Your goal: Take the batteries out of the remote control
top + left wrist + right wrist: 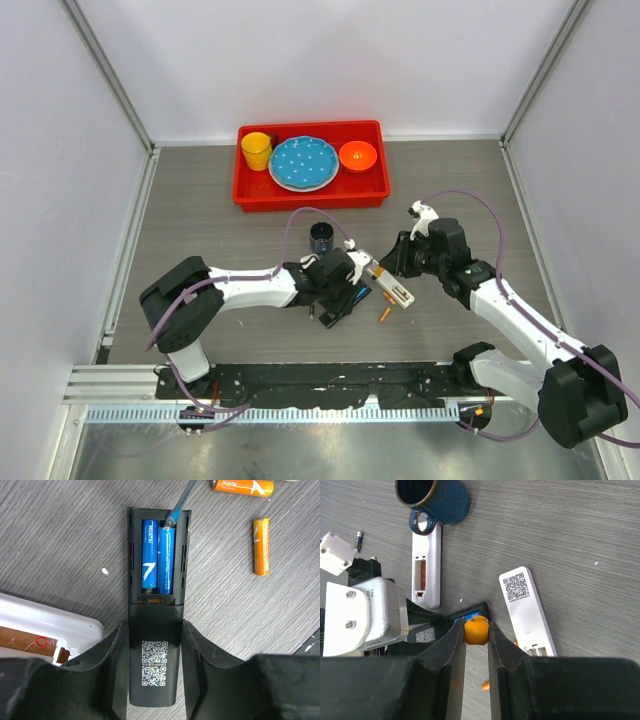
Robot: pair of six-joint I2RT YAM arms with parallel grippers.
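Note:
A black remote control (pixel 155 630) lies face down with its battery bay open. Two blue batteries (pixel 159 555) sit side by side in the bay. My left gripper (pixel 153 632) is shut on the remote's lower body, with a finger on each side. My right gripper (pixel 476 630) is shut on the orange handle of a screwdriver (pixel 476 631). The screwdriver's tip (pixel 173 517) touches the top end of the right blue battery. Two orange batteries (pixel 261 546) lie loose on the table to the right. In the top view only the left gripper is over the remote (pixel 335 308).
A white remote (pixel 527 611) with a QR code lies right of the black one, another white remote (pixel 427 565) to the left below a blue mug (pixel 435 497). A small dark battery (pixel 359 541) lies at the far left. A red tray (pixel 310 195) with dishes stands behind.

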